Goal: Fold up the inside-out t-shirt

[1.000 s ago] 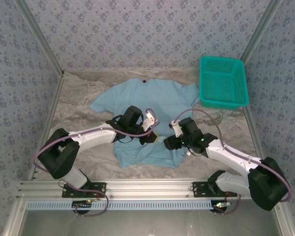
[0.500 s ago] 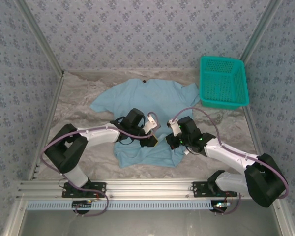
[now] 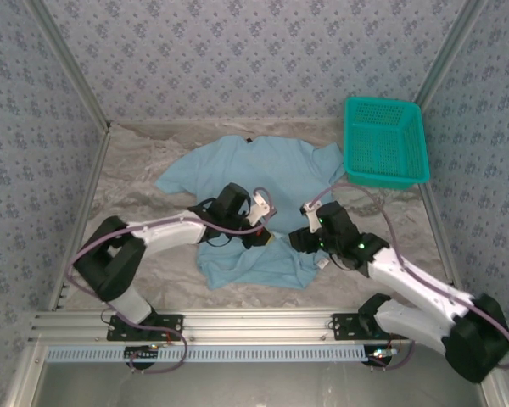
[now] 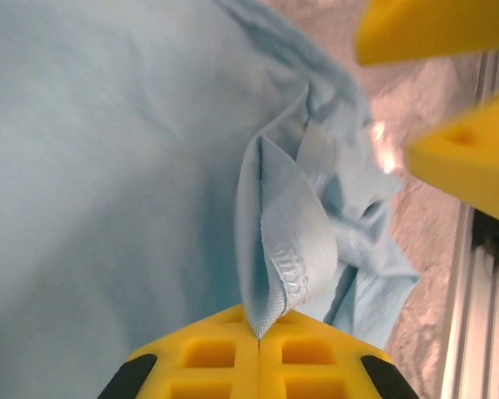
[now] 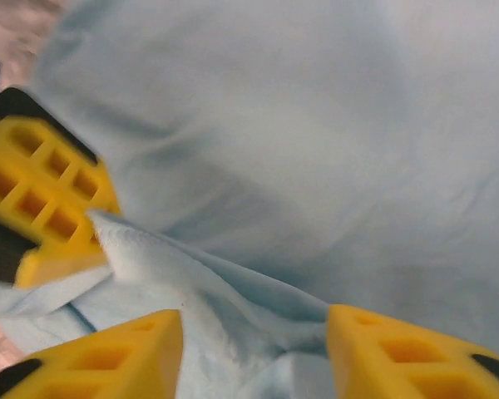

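We mark the light-blue t-shirt (image 3: 254, 174) spread on the marbled surface (image 3: 144, 178), about mid-field, with the collar toward the far wall and the hem toward the arms. Both arms reach in over its lower half and cover part of the cloth in the top view.

The left fingers (image 4: 208, 362) are pressed together on a raised ridge of fabric near the hem — a stitched edge sticks up right out of the pinch. The right fingers (image 5: 108, 357) are spread, one on either side of that same ridge, and clamp no cloth as far as we see. They face the left pair, just beside it.

In the left wrist view we see the hem corner bunched and wrinkled past the pinch, then bare surface, then the metal rail (image 3: 237, 325) at the near edge.

A teal mesh basket (image 3: 384, 142) sits at the far right. The sleeve on that side reaches the basket's near corner — touching or just beside, we cannot tell. Patterned walls (image 3: 237, 51) close in three sides.
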Robot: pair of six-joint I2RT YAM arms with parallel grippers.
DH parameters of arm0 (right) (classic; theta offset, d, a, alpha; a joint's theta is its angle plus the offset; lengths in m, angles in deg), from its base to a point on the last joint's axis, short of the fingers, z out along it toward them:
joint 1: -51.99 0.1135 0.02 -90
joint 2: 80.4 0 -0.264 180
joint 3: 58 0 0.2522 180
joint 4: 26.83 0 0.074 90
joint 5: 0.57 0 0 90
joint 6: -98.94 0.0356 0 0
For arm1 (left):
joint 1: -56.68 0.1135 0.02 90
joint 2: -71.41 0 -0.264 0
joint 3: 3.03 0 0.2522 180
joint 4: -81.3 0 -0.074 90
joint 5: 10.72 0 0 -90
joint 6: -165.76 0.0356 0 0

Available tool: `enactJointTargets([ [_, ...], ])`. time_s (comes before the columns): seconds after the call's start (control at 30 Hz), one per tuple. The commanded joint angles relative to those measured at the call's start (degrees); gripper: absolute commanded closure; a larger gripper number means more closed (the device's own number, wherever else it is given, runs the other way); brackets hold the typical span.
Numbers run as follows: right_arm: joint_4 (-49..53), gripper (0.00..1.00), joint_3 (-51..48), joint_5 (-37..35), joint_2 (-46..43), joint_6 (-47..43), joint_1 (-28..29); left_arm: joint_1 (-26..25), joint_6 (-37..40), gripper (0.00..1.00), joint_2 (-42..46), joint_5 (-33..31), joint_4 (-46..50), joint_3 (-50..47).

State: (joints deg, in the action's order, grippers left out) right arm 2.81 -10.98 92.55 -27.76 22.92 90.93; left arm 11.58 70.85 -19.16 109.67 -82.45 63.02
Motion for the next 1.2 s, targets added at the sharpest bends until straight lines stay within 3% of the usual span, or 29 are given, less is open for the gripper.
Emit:
enactJointTargets([
  [0.0,2.33,0.45,-1.85,-2.54,-9.62,1.44,7.35,-0.31,-5.96,1.0,8.75,-5.25,3.12,3.12],
  [0.1,-5.14,0.54,-6.91,-3.07,-10.0,0.85,12.78,-0.14,-4.76,1.0,11.22,-6.1,5.03,3.48],
  [0.2,-18.88,0.67,-11.37,-7.27,-3.97,-1.41,18.0,0.37,-4.04,1.0,11.44,-6.66,7.97,5.25],
  [0.53,-48.94,0.84,-10.97,-16.99,27.3,-5.02,22.22,0.66,-5.56,1.0,11.12,-5.77,10.02,7.88],
  [0.83,-63.15,0.87,-10.5,-20.71,41.8,-5.47,21.97,1.03,-8.36,1.0,11.83,-3.64,11.99,10.67],
  [1.17,-59.84,0.85,-2.69,-25.35,47.32,-3.93,16.9,-0.65,-12.74,1.0,15.22,1.76,8.97,13.38],
])
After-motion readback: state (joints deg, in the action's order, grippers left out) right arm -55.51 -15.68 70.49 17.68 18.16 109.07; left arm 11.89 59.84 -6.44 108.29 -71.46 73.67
